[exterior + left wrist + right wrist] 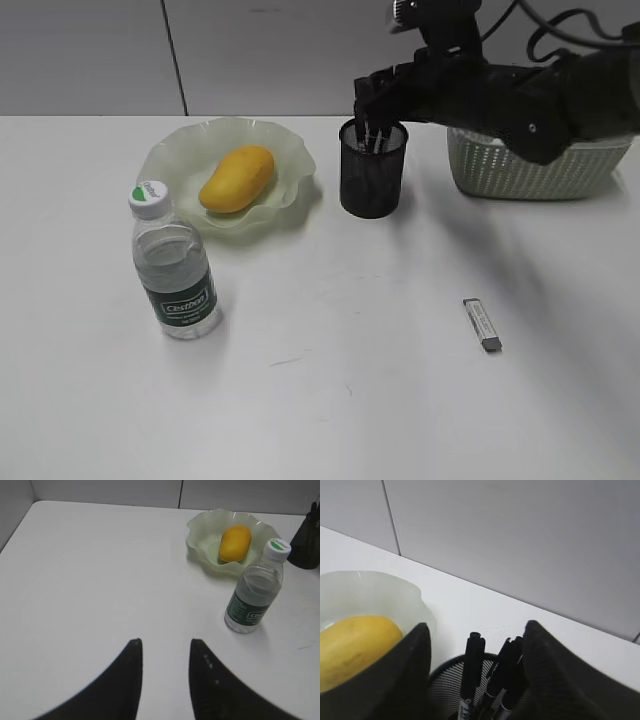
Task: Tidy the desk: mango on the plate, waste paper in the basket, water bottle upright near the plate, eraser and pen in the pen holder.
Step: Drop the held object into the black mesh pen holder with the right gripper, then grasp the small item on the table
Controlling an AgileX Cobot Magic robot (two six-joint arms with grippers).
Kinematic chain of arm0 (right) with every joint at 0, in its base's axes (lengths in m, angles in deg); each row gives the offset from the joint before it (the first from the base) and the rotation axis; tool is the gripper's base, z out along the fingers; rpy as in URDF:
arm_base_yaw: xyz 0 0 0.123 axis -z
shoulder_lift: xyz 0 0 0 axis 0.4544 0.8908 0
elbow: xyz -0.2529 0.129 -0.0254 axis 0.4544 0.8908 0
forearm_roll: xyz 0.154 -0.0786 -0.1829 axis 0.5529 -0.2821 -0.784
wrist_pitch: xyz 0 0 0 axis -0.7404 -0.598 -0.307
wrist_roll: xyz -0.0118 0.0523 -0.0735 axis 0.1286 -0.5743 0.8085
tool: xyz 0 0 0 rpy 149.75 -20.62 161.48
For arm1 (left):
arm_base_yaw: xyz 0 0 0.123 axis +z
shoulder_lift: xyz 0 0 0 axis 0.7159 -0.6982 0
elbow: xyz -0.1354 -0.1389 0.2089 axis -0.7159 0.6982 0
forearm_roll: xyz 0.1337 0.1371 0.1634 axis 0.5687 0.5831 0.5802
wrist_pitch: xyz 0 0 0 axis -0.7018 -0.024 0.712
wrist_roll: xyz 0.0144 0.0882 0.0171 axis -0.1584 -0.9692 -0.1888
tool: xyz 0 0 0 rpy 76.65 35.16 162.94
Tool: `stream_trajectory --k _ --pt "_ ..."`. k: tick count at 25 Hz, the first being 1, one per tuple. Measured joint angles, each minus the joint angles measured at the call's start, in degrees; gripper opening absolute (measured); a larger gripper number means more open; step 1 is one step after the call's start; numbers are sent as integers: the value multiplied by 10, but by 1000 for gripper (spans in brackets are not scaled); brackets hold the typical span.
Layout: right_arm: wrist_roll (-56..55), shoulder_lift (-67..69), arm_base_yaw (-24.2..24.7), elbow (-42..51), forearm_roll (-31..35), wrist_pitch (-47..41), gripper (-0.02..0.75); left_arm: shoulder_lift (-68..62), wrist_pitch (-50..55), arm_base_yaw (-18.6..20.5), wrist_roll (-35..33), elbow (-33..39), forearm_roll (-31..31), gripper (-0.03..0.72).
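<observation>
Exterior view: the mango (237, 178) lies on the plate (290, 150), the water bottle (175, 263) stands upright beside it. The right end effector (377, 128) hangs over the pen holder (372, 170); the eraser (482, 324) remains on the worktop (330, 400).

Left wrist view: the left end effector (165, 672) is narrowly parted, empty, above bare worktop.

Right wrist view: fingers (550, 680) spread wide; pens (472, 677) stand between them inside the holder, apparently released. I judge only the eraser is left; the basket's (500, 170) inside is hidden.
</observation>
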Motion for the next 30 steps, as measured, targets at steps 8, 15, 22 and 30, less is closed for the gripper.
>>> stream_trajectory --k 8,15,22,30 --pt "2 -204 0 39 -24 -343 421 0 0 0 0 0 1 238" --pt "2 -483 0 191 2 -676 405 0 0 0 0 0 0 238" --pt "3 -792 0 321 42 -816 403 -64 -7 0 -89 -4 -44 237" --pt "17 -1073 0 374 59 -841 372 -236 -151 -4 -297 -36 -156 238"
